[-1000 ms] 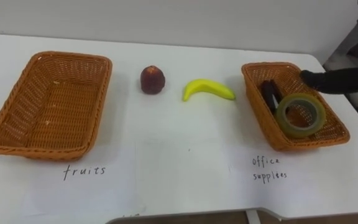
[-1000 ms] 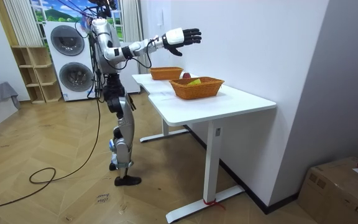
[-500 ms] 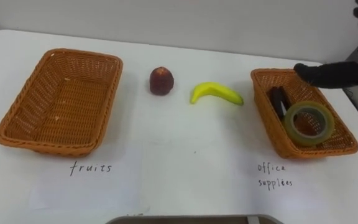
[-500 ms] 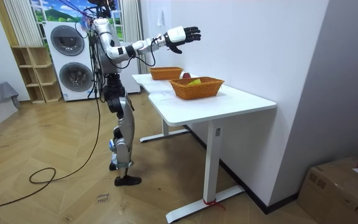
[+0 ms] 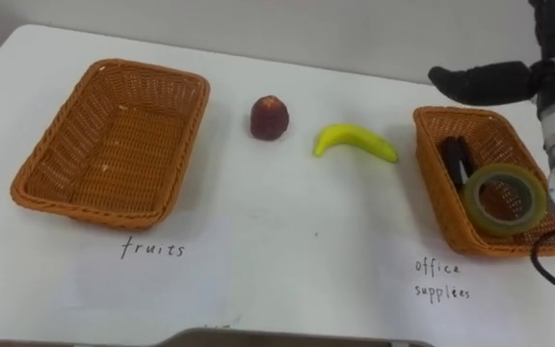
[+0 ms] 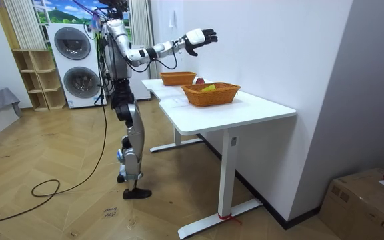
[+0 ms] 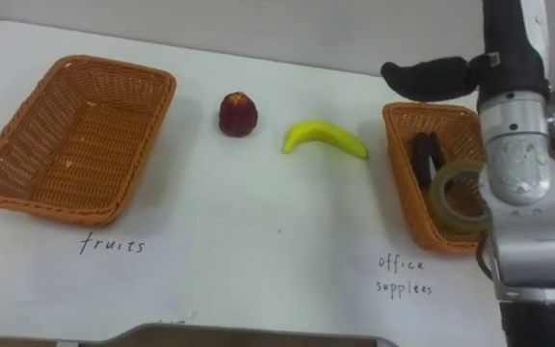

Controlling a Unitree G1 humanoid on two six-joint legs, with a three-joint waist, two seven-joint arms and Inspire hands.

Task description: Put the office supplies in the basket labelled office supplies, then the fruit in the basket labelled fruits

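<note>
A dark red apple (image 5: 269, 118) and a yellow banana (image 5: 355, 142) lie on the white table between two wicker baskets. The basket labelled fruits (image 5: 152, 69) on the left holds nothing. The basket labelled office supplies (image 5: 431, 183) on the right holds a roll of tape (image 5: 505, 198) and a black object (image 5: 454, 159). My right hand (image 5: 480, 82) hovers open above that basket's far rim, fingers straight and pointing toward the wall, holding nothing. In the room view I stand at the table's long front side with that hand (image 6: 200, 37) raised.
The table's right edge runs just past the office supplies basket. Handwritten labels sit on the table in front of each basket. A wall (image 5: 306, 29) rises behind the table. Bare table lies between the baskets in front of the fruit.
The whole picture has shifted, so the camera moved. My open right hand has risen slightly and now sits over the office basket's far rim. The fruit and baskets stay put.
</note>
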